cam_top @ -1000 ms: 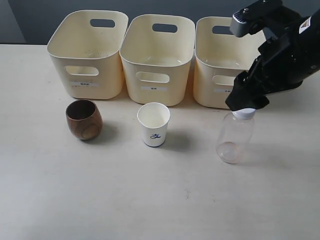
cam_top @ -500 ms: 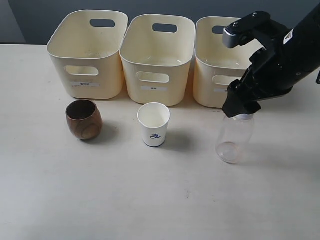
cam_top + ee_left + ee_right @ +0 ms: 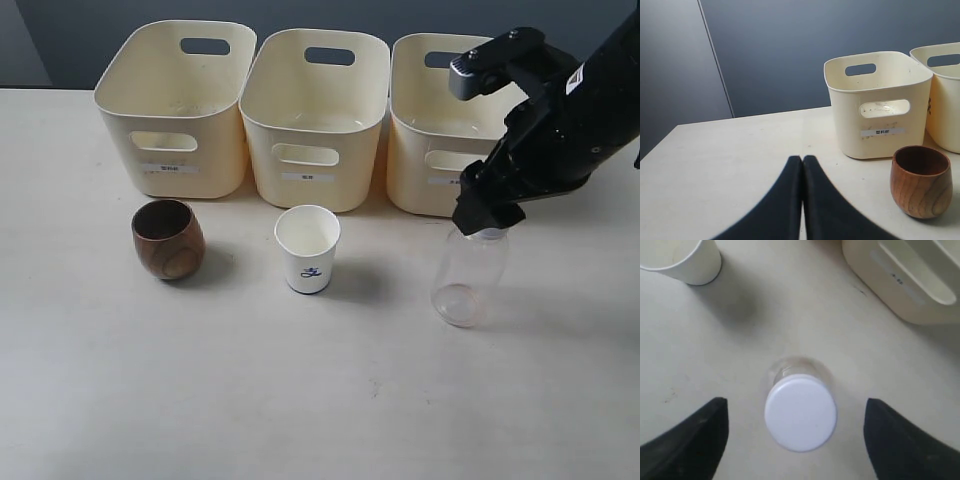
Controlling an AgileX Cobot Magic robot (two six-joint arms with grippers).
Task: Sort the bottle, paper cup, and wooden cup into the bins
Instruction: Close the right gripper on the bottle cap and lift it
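The bottle (image 3: pixel 800 410) is standing between the right pincer (image 3: pixel 795 437)'s wide-open, empty fingers, awaiting closing; the left pincer (image 3: pixel 802 200) is idling shut.

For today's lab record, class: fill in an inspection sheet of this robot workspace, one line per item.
Surface: pale table, a few small marks.
Job's things: bottle upright, capped; paper cup and wooden cup upright, empty; three bins in a row behind them.
Clutter: nothing seen.
Grippers: right end effector open, fingers either side of the bottle cap, not touching; left end effector shut, holding nothing.
Cables: nothing seen.
Surroundings: dark wall behind the table.
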